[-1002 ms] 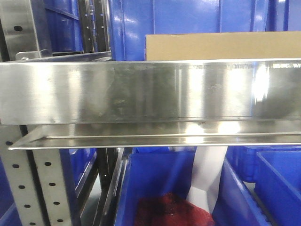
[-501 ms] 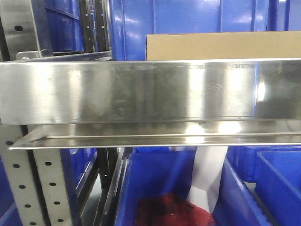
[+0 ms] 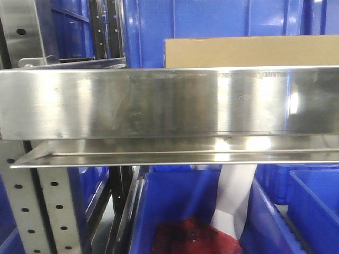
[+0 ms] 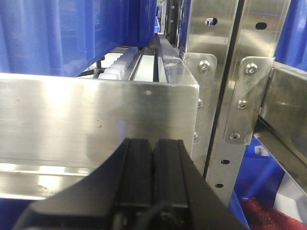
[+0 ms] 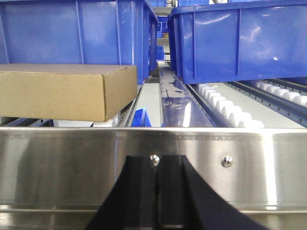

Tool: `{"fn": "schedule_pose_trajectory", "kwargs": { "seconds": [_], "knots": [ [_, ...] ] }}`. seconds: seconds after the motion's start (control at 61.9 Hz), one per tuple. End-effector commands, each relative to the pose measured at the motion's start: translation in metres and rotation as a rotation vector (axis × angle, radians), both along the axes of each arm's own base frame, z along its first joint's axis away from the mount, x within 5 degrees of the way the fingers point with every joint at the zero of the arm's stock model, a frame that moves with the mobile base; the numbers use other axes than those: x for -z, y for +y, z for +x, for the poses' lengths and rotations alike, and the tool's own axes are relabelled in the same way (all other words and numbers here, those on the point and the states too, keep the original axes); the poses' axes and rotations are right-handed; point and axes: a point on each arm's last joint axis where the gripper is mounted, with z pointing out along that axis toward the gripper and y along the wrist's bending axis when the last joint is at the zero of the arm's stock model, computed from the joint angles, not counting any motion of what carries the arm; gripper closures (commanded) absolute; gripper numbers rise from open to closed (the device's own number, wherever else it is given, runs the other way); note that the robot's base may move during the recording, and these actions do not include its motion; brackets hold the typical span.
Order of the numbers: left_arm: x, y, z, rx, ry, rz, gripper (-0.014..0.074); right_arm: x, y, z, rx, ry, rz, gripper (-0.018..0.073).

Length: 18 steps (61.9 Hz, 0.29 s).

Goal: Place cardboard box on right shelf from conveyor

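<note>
You'll find the cardboard box on the right shelf, behind its front lip, with bins behind and right of it — rollers run under them. Below the shelf sits another bin; an upright stands left.

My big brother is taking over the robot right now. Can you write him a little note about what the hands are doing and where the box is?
Left gripper: shut, holding nothing, in front of a shelf lip.
Right gripper: shut, holding nothing, in front of the right shelf lip.
The cardboard box lies on the right shelf behind the shiny lip, in front of a blue bin. From the front view its top edge shows above the lip.
The conveyor is not in view.
Done: box is on the shelf and let go.
Left: probably just pull both arms back and check that the box sits steady.
</note>
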Motion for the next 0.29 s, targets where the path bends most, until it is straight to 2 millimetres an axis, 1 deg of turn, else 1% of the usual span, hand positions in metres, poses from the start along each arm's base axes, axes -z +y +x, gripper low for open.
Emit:
{"fn": "schedule_pose_trajectory", "kwargs": {
  "seconds": [0.0, 0.275],
  "knots": [
    [-0.0057, 0.0007, -0.0006, -0.009, -0.093, -0.009, 0.0713, -0.0111, -0.0012, -0.0025, 0.015, -0.119, 0.004, 0.0491],
    [-0.0057, 0.0007, -0.0006, -0.009, -0.093, -0.009, 0.0712, -0.0111, -0.0012, -0.0025, 0.015, -0.119, 0.004, 0.0491]
  ]
}}
